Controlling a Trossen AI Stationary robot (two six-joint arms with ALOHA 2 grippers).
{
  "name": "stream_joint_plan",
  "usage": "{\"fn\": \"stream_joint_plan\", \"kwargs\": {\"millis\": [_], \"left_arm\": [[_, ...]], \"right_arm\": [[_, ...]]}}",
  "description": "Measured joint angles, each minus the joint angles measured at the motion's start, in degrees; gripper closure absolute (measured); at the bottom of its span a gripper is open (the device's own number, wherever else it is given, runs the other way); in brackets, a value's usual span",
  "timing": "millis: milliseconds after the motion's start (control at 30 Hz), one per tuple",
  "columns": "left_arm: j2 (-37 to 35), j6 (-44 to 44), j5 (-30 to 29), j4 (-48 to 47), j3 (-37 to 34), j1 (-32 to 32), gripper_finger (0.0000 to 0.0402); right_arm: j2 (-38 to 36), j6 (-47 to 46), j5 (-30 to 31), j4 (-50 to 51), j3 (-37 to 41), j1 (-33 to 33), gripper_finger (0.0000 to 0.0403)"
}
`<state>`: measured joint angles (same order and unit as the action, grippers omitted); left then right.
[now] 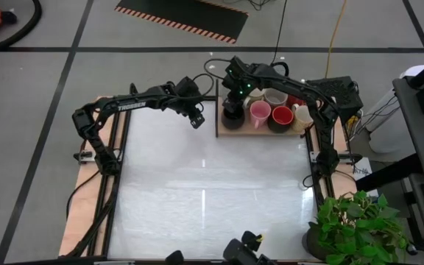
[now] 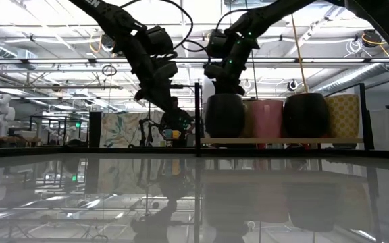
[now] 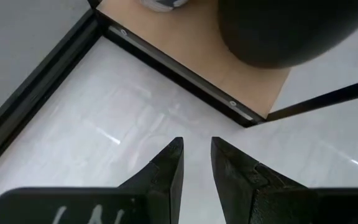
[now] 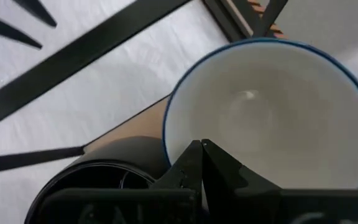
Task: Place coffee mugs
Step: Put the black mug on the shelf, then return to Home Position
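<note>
The coffee mugs [image 1: 271,110] are grouped on a wooden board [image 1: 227,129] at the counter's [image 1: 205,199] far edge. The right gripper [image 4: 201,147] is closed above a blue-rimmed white mug [image 4: 272,118], next to a black mug [image 2: 224,115]. The left gripper [image 3: 196,149], slightly parted and empty, is held just beside the board.

My two arms are matte black, built of slim tubular links with chunky joint housings. The left arm [image 1: 135,99] carries white lettering along its forearm link, and the right arm [image 1: 300,92] shows a small green light near its wrist. Black cables loop off both wrists. Each gripper ends in two dark, wedge-shaped fingers [image 3: 166,171] that taper to points; a pale scrawled mark sits on the left gripper's body.
</note>
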<state>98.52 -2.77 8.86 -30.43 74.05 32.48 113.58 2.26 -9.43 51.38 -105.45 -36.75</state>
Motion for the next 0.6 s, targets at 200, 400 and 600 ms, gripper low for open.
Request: {"fn": "stream_joint_plan", "kwargs": {"millis": [200, 400, 600], "left_arm": [[0.0, -0.9, -0.1, -0.1, 0.0, -1.3, 0.0317], [0.0, -1.1, -0.1, -0.3, 0.0, -2.6, 0.0317], [0.0, -1.8, -0.6, -1.5, 0.1, -3.3, 0.0317]], "right_arm": [[0.0, -0.2, 0.2, 3.4, 0.0, 0.5, 0.0403], [-1.0, -1.6, 0.6, 3.1, 0.1, 0.6, 0.0403], [-4.9, -1.3, 2.0, -4.0, 0.1, 0.9, 0.0403]]}}
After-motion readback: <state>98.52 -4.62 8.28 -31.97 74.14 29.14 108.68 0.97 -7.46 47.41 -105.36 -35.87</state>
